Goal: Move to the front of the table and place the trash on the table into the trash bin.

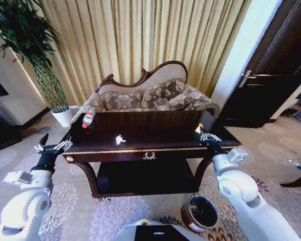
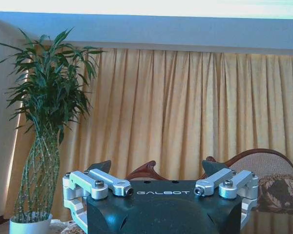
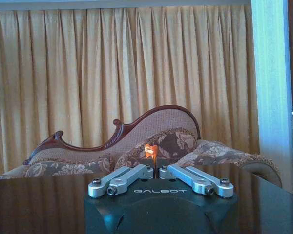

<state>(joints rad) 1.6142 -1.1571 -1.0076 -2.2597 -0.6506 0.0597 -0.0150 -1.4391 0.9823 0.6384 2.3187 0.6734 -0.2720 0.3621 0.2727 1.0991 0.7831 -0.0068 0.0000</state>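
At the left end of the long dark glossy wooden table (image 1: 160,131) with gold trim, the left gripper (image 1: 52,146) hovers just off the corner, fingers spread apart and holding nothing. Near it on the tabletop lies the clear plastic bottle with a red cap (image 1: 88,119), on its side; it looks light, smooth and liable to roll, so a hold across its middle seems safest. Further along, near the front edge, sits a crumpled white paper bit (image 1: 120,139), well apart from both grippers; it should be soft, weightless and easy to crush. At the right end, the right gripper (image 1: 206,134) has its fingers pinched together on a small yellowish-orange scrap (image 3: 151,151), above the tabletop. On the carpet below, right of centre, stands the small round coppery metal trash bin (image 1: 199,213).
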